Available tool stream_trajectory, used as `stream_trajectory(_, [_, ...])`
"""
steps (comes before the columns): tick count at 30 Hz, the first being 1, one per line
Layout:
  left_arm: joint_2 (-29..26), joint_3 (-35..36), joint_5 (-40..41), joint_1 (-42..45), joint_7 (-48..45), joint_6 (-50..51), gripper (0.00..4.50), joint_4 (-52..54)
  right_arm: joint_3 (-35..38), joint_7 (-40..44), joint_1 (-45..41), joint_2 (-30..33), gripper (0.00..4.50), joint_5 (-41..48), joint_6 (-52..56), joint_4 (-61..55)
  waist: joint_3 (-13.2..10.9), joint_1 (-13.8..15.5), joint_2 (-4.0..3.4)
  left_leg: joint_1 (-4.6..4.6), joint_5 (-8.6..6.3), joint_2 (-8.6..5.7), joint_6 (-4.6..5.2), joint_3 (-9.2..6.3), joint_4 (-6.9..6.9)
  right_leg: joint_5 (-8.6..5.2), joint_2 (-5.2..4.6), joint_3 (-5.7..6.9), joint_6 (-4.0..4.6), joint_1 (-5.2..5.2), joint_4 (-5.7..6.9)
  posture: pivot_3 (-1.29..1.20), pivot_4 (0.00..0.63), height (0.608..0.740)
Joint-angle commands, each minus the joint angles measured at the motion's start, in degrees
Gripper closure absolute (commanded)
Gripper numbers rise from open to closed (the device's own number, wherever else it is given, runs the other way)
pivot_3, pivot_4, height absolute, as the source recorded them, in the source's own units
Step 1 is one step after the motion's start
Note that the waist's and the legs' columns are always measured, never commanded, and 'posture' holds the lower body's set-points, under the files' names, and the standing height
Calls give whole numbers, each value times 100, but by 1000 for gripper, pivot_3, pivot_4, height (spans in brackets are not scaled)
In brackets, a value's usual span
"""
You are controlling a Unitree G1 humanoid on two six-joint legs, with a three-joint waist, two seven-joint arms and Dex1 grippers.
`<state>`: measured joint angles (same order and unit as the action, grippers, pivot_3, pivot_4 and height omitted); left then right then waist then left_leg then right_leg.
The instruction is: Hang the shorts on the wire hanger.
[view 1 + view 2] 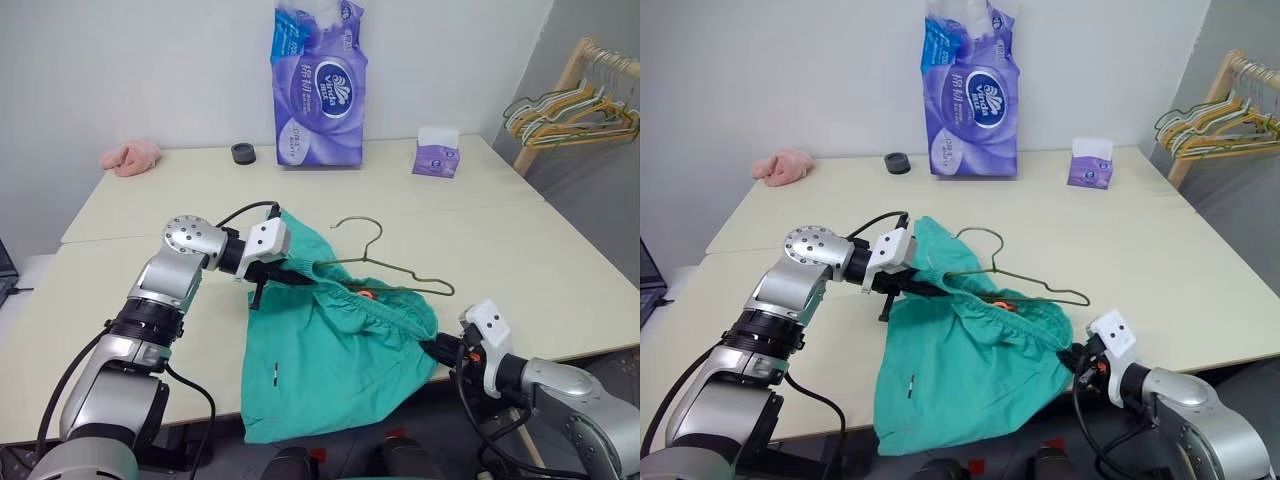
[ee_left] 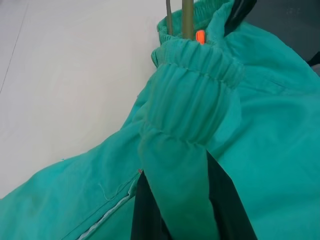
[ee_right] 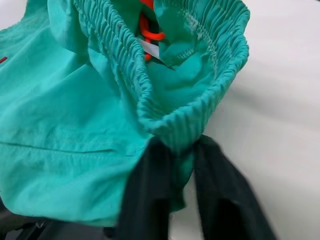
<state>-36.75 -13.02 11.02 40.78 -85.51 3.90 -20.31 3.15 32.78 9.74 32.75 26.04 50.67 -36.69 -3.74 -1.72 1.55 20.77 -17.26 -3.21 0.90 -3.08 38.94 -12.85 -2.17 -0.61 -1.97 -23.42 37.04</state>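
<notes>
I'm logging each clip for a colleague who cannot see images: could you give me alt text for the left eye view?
Both grippers pinch the elastic waistband of the teal shorts, the left gripper at one end and the right gripper at the other, with the wire hanger lying partly inside the waistband. The shorts drape over the near edge of the table.
</notes>
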Motion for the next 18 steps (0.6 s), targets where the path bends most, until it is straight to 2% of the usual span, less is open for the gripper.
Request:
stream_trajectory(1, [-220, 354, 304, 26, -28, 388, 4500, 335, 187, 46, 2, 108, 4479, 33, -192, -4, 0, -6, 0, 0, 0, 0, 0, 0, 0, 0, 0, 0, 0, 0, 0, -101, 29, 740])
stream_trajectory(6, [-826, 133, 373, -160, -639, 679, 4500, 780, 463, 97, 23, 237, 4479, 40, -332, 165, 5, -21, -9, 0, 0, 1, 0, 2, -1, 0, 1, -1, 0, -1, 0, -109, 29, 740])
stream_trajectory(9, [-1043, -40, 384, -188, -699, 690, 4500, 863, 500, 116, 7, 290, 4479, 73, -344, 184, 7, -4, -13, -2, 0, 1, 0, 4, -1, -1, 1, -4, 0, 0, -1, -107, 32, 740])
stream_trajectory(14, [-1027, -165, 94, -139, -684, 434, 4500, 607, 503, 113, -59, 406, 4479, 137, -310, 97, 7, -6, -13, -3, -2, -1, 4, 5, 0, -3, 1, -4, -4, 4, -2, -111, 34, 740])
stream_trajectory(18, [-981, -126, 342, -151, -699, 755, 4500, 742, 492, 84, -29, 429, 4479, 143, -289, 87, 7, -17, -14, -3, -2, 1, 4, 6, 0, -2, 3, -4, -2, 3, -2, -115, 35, 740])
